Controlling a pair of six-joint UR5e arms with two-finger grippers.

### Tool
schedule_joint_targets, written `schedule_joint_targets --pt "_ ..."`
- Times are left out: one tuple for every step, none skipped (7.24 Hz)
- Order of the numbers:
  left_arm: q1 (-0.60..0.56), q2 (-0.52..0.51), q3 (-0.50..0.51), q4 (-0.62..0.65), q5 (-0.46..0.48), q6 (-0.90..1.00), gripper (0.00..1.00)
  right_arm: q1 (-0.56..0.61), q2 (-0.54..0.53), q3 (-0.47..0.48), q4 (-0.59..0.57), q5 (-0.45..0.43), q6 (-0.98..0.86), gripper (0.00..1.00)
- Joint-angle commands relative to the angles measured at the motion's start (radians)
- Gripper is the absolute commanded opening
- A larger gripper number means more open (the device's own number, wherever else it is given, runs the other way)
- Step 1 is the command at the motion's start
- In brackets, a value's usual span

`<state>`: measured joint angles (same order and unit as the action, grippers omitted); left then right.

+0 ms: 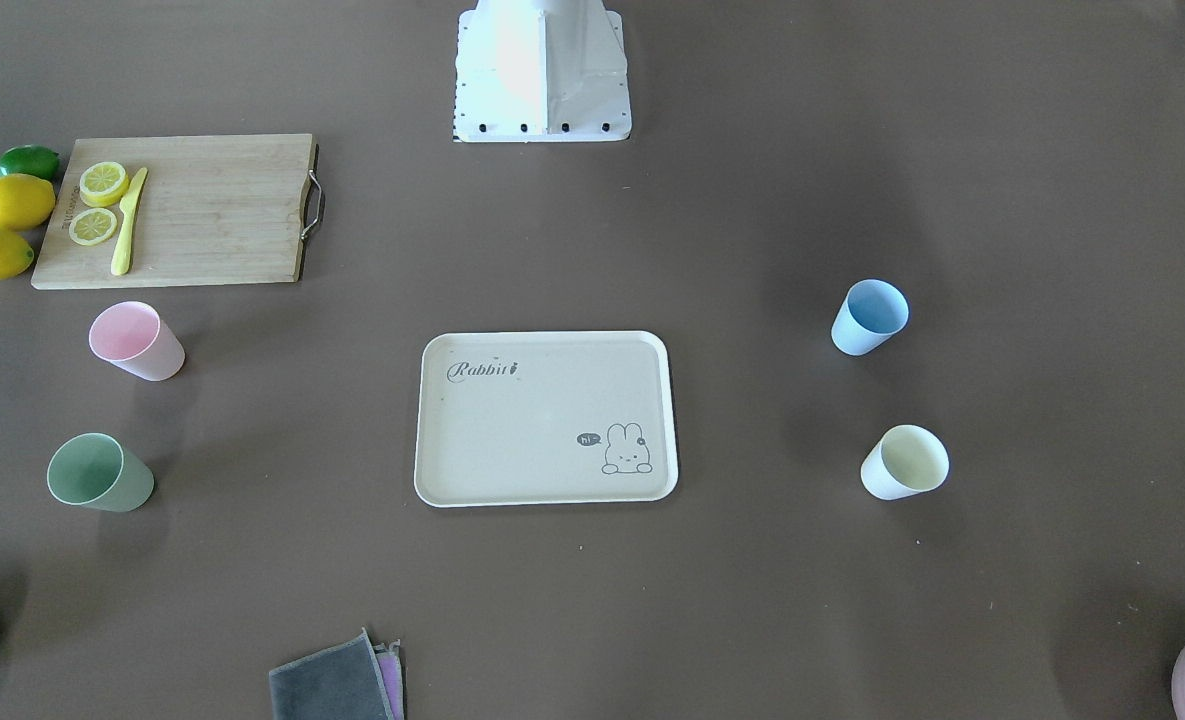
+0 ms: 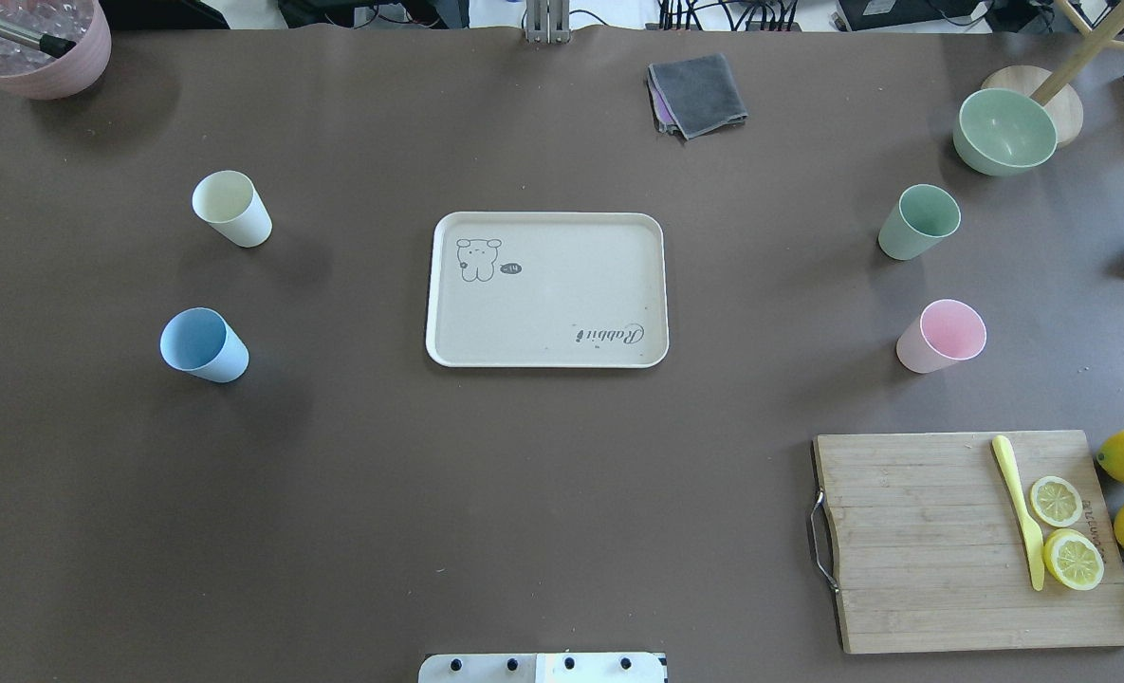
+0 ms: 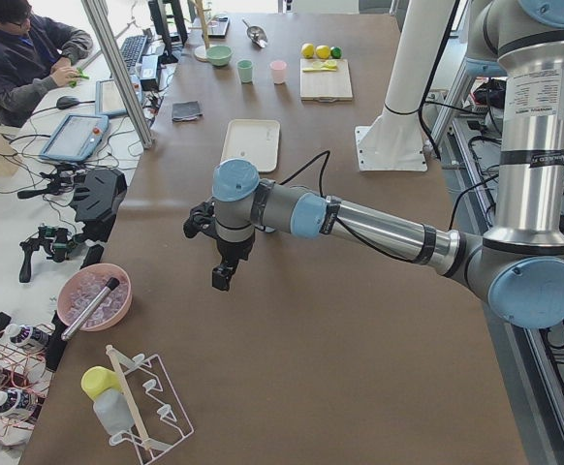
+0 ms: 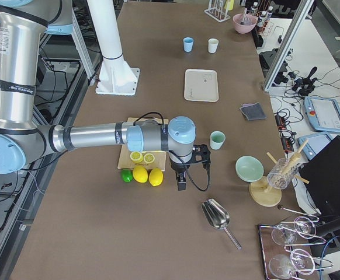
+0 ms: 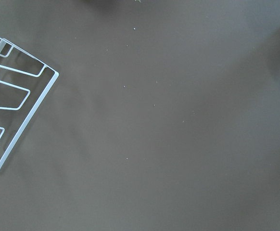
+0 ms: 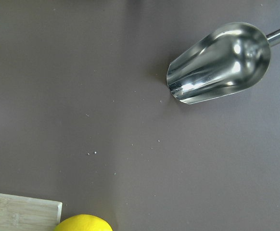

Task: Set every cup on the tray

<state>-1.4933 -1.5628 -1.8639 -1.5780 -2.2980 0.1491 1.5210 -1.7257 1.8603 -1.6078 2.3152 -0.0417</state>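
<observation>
Robotics lab.
Beside the brown table (image 3: 360, 339): an operator (image 3: 20, 53) at a keyboard (image 3: 132, 48), a teach pendant (image 3: 74, 138), aluminium frame posts (image 3: 117, 68).

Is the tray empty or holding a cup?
Empty: the tray is bare; the pink cup, green cup, blue cup and white cup stand on the table beside it.

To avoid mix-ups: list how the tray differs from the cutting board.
The tray is cream with a raised rim; the cutting board is wood with a metal handle. The tray is empty; the board carries lemon slices and a knife. Both are flat rectangles.
</observation>
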Motion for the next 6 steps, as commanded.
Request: schedule_joint_targets --pt "0.001 -0.055 0.049 -0.209 0.003 -0.006 0.98 0.054 0.052 0.007 0.032 0.001 0.005 1.0" --pt "0.001 -0.057 0.064 -0.23 -0.023 0.0 0.98 0.065 0.049 0.011 0.034 0.001 0.0 1.0" --pt "0.001 -0.063 0.068 -0.258 -0.059 0.001 0.98 0.08 0.022 0.005 0.108 -0.003 -0.013 1.0" --pt "0.001 -0.084 0.087 -0.27 -0.063 0.001 0.98 0.081 0.005 -0.047 0.217 0.003 -0.004 1.0" --pt "0.002 -0.114 0.107 -0.273 -0.063 -0.005 0.98 0.081 0.008 -0.053 0.279 0.003 0.021 1.0" --pt "0.005 -0.153 0.132 -0.274 -0.063 -0.137 0.98 0.059 0.024 -0.055 0.288 0.004 0.189 1.0"
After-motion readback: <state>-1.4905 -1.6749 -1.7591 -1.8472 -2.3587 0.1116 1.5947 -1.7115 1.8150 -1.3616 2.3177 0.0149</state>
